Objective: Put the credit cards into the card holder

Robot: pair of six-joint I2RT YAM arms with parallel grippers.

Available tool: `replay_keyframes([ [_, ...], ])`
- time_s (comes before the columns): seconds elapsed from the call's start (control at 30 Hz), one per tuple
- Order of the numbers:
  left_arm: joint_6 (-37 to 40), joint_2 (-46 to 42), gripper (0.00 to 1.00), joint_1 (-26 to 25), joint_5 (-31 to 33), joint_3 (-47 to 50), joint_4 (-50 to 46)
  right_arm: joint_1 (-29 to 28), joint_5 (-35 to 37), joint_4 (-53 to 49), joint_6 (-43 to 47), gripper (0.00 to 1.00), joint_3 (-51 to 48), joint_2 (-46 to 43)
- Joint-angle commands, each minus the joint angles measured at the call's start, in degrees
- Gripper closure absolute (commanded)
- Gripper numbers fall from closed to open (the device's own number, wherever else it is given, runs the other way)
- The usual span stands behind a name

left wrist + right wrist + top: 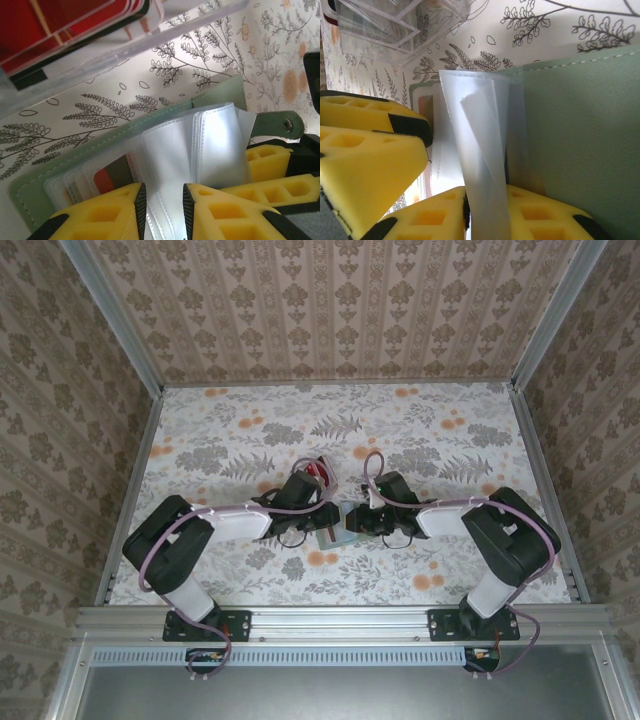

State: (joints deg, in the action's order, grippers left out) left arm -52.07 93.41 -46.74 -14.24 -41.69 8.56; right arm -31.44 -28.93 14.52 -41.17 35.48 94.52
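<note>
The grey-green card holder [335, 538] lies open on the table between my two grippers, its cover [100, 145] under a fan of pale clear sleeves [200, 145]. A red-and-dark credit card [107, 177] sits inside one sleeve. My left gripper [164, 210] straddles the sleeves, jaws a little apart with sleeve leaves lying in the gap. My right gripper [487, 215] sits against the holder's green inner face [580, 140]. One clear sleeve [480, 150] stands up between its fingers and covers the gap, so its grip is unclear. From above, both grippers [328, 520] [354, 522] meet tip to tip.
A clear plastic box [75, 40] with red and white contents stands just behind the holder, also seen from above as a small box [318, 472]. The holder's strap with a snap [280, 125] sticks out to one side. Patterned walls enclose the floral table [230, 440].
</note>
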Motion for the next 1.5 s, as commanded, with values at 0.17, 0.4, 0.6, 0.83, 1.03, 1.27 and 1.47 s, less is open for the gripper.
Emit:
replay_keyframes([
  [0.17, -1.79, 0.5, 0.84, 0.62, 0.31, 4.24, -0.03, 1.4, 2.94, -11.64, 3.33, 0.57, 0.29, -9.37],
  [0.4, -1.34, 0.19, 0.87, 0.6, 0.07, 3.58, -0.38, 0.32, 8.0, -25.9, 12.06, 0.65, 4.13, -19.68],
  [0.6, -1.01, 0.94, 0.88, 0.65, -0.09, 2.63, -0.61, -6.63, 9.2, -25.45, 15.85, 0.87, 4.7, -19.65],
  [0.83, -1.23, 0.68, 0.92, 0.65, -0.02, 3.17, -0.02, -11.45, 11.06, -18.44, 13.67, 0.9, 7.39, -8.54],
  [1.03, -1.38, -1.0, 0.92, 0.68, 0.94, 4.69, -0.12, -12.03, 15.17, -13.47, 11.36, 0.9, 7.07, -3.25],
  [1.27, -1.17, -1.37, 0.92, 0.73, 0.96, 4.96, -0.16, -11.29, 20.24, -12.46, 9.21, 0.9, 6.07, -1.95],
  [1.47, -0.79, -1.21, 0.93, 1.01, 0.94, 4.95, -0.47, -8.42, 25.11, -15.0, 7.39, 0.9, 3.11, -5.21],
])
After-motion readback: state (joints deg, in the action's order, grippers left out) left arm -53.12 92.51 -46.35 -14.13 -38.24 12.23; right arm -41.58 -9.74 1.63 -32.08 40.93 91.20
